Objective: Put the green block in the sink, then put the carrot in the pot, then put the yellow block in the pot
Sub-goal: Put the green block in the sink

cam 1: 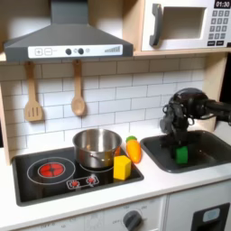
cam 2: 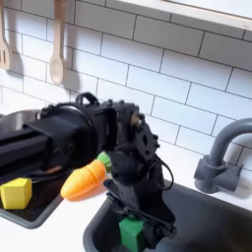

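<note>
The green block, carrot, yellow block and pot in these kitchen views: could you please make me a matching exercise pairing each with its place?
Things:
1. green block
2. carrot
3. yellow block
4. pot

Places:
A. at the stovetop's front corner nearest the sink
B. on the back of the stovetop, below the hanging wooden spoon
C. inside the sink, under the end effector
D. between the pot and the sink, behind the yellow block

Pairs: 1-C, 2-D, 3-A, 4-B

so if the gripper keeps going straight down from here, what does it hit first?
Most likely the bottom of the sink, with the green block it's holding: the gripper points down into the sink in both exterior views. The remaining gap is unclear.
</note>
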Available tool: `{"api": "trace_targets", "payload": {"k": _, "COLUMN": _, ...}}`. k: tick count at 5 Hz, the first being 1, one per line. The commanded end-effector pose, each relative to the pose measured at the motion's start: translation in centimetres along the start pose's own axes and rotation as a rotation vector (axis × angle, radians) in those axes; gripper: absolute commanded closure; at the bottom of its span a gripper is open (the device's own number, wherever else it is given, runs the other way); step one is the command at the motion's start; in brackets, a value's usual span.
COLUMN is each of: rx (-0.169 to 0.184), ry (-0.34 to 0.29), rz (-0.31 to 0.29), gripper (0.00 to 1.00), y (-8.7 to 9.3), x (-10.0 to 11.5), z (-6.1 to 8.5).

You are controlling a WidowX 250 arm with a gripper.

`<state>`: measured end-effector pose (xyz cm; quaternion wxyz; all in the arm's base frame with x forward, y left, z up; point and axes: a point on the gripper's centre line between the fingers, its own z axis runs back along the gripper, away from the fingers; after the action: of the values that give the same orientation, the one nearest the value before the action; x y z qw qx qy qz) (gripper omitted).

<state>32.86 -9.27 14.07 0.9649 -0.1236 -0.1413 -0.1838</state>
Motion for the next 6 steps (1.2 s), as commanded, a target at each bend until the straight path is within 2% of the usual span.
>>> {"api": "trace_targets", "payload": {"k": 1, "rx": -0.027, "ry": -0.043, "rz": 0.036, "gripper": 1.0, "y": 0.9, "x": -0.4, "z": -2.2}}
{"api": "trace_targets", "payload": {"k": 2, "rx": -0.055, "ry": -0.033, "rz": 0.047, "gripper": 1.0, "y": 0.7, "x": -1.8, "z": -4.0}}
{"api": "trace_targets", "payload": {"k": 3, "rx": -0.078, "ry": -0.028, "rz": 0.031, "gripper": 1.0, "y": 1.0, "x": -0.8, "z": -5.2}}
{"api": "trace_targets", "payload": {"k": 4, "rx": -0.083, "ry": -0.003, "rz": 0.003, "gripper": 1.0, "y": -0.1, "x": -1.3, "z": -6.1}}
{"api": "trace_targets", "payload": {"k": 5, "rx": -0.084, "ry": 0.002, "rz": 0.015, "gripper": 0.0, "y": 0.9, "x": -0.5, "z": -6.0}}
{"api": "trace_targets", "payload": {"k": 6, "rx": -0.086, "ry": -0.003, "rz": 0.01, "gripper": 0.0, "y": 0.5, "x": -1.0, "z": -5.6}}
